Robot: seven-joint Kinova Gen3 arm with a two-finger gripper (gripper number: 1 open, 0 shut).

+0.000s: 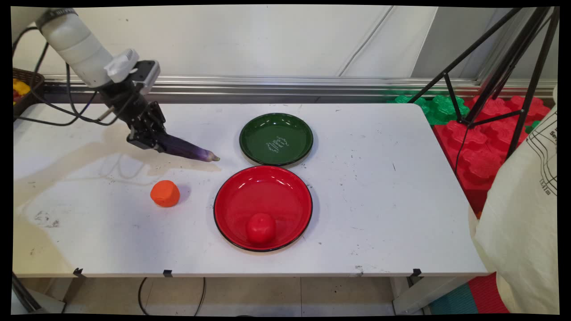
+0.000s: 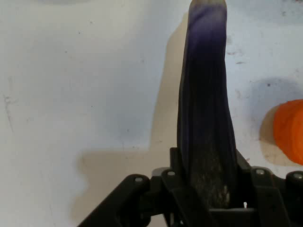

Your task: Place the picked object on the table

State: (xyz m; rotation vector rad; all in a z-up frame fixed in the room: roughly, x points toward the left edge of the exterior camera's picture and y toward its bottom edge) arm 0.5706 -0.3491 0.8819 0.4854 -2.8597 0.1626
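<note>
My black gripper [image 1: 149, 139] is shut on one end of a long purple eggplant [image 1: 189, 150], at the table's left middle. The eggplant slants down to the right, its pale tip close to the table, just left of the green plate [image 1: 250, 145]. In the hand view the eggplant [image 2: 206, 109] runs straight up from between the fingers. An orange ball-like fruit [image 1: 165, 193] lies on the table in front of the gripper, and its edge shows at the right of the hand view [image 2: 289, 130].
A red plate [image 1: 232, 200] in front of the green one holds a red tomato [image 1: 261, 228]. The white table [image 1: 379, 191] ends at the right near a black tripod [image 1: 495, 76] and red and green foam blocks [image 1: 482, 147]. A basket [image 1: 24, 87] sits at far left.
</note>
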